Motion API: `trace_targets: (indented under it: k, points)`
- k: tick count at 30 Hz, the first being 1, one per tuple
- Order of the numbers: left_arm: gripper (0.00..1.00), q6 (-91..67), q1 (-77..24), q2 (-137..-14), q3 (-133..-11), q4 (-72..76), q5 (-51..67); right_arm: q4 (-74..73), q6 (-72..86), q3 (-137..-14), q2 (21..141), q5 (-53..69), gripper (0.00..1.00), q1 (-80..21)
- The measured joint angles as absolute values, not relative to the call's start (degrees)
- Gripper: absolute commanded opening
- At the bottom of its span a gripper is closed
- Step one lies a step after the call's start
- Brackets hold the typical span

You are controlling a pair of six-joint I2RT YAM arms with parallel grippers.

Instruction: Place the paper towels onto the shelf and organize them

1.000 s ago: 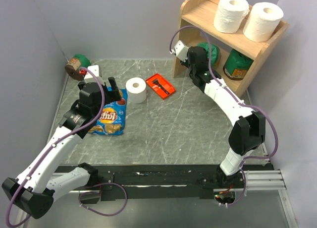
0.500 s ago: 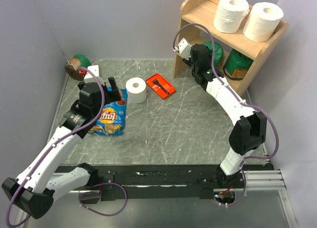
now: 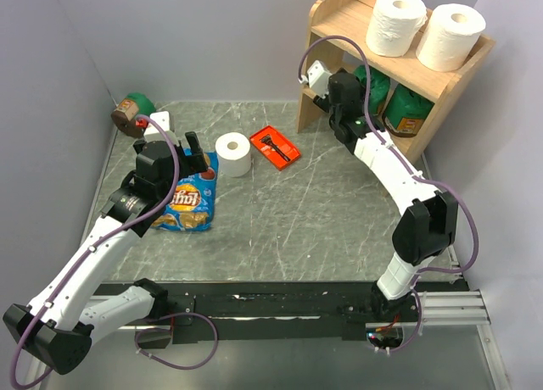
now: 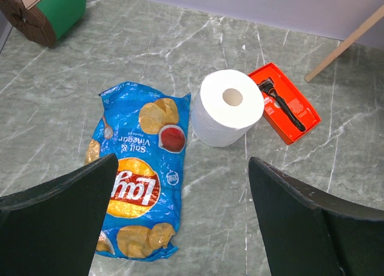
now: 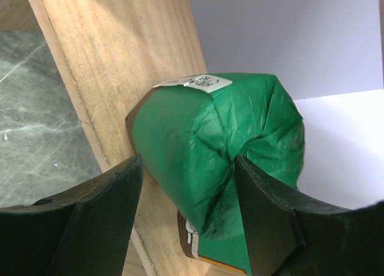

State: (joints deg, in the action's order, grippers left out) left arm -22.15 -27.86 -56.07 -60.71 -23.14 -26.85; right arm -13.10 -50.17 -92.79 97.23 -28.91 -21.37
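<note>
Two white paper towels [image 3: 396, 23] [image 3: 451, 36] stand upright on the top tier of the wooden shelf [image 3: 339, 17]. A third roll [image 3: 233, 154] [image 4: 230, 108] stands on the table, just beyond my left gripper [image 3: 198, 154] [image 4: 183, 168], which hovers wide open with nothing in it. My right gripper [image 3: 358, 86] [image 5: 188, 168] reaches into the lower tier beside the shelf's side panel [image 5: 114, 60]. It is open, and a green wrapped canister [image 5: 210, 138] [image 3: 373, 78] sits between its fingers.
A second green canister [image 3: 409, 112] stands in the lower tier. A blue chips bag [image 3: 188, 202] [image 4: 135, 192] lies under my left wrist. An orange razor box [image 3: 274, 146] [image 4: 283, 102] lies right of the table roll. Another green canister [image 3: 131, 113] [image 4: 42, 12] lies at the far left.
My right gripper has pushed farther into the lower shelf with the green canister, and its jaws have spread apart. The left arm has not moved.
</note>
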Motion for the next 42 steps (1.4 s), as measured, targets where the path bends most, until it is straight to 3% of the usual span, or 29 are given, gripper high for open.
trace_targets:
  k: [18,23,26,35,42]
  points:
    - [0.96,-22.2,-27.9,-56.1,-60.0,-22.6,-30.2,-20.4,-41.6,-93.5,91.4,-28.1,0.75,-24.8]
    - [0.96,-22.1,-26.5,-55.1,-56.8,-19.3,-31.8,-20.6,-32.7,-84.4,78.6,-24.4,0.87,-33.6]
    - [0.96,-22.2,-20.8,-56.9,-57.5,-19.2,-30.4,-19.9,-26.3,-75.7,68.5,-21.0,1.0,-40.6]
    - [0.99,-26.6,6.3,-74.6,-65.2,-13.0,-10.0,-20.4,-9.5,-60.0,55.5,-13.5,1.0,-46.2]
    - [0.97,-27.6,12.7,-90.6,-72.2,-8.9,-2.2,-21.8,-0.5,-54.5,49.5,-10.3,1.0,-46.4]
